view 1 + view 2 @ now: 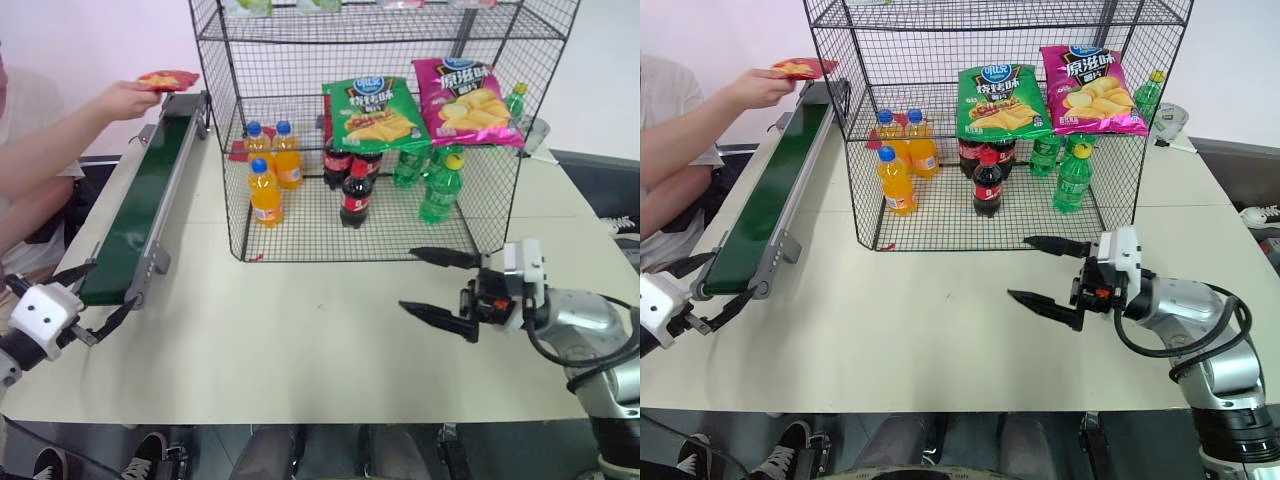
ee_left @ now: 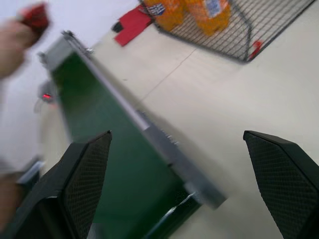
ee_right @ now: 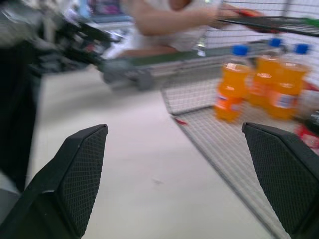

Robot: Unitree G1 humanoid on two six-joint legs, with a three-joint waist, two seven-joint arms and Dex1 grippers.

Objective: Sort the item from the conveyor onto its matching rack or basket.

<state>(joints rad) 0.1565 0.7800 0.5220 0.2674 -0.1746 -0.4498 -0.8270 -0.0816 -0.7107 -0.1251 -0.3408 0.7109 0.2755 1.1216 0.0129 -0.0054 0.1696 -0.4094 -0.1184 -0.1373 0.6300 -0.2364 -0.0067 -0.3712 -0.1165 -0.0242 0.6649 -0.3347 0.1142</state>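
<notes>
Left eye view | person's hand (image 1: 128,97) holds red chip bag (image 1: 168,79) | over conveyor (image 1: 145,207)

Counting now — three orange soda bottles (image 1: 266,190) in the rack (image 1: 240,120), three dark cola bottles (image 1: 356,194), and green bottles (image 1: 440,186) — four I can make out. Two chip bags hang there: one green bag (image 1: 373,112), one magenta bag (image 1: 466,102). One red bag (image 1: 168,80), one conveyor (image 1: 145,208), my two claws (image 1: 436,284).
</notes>
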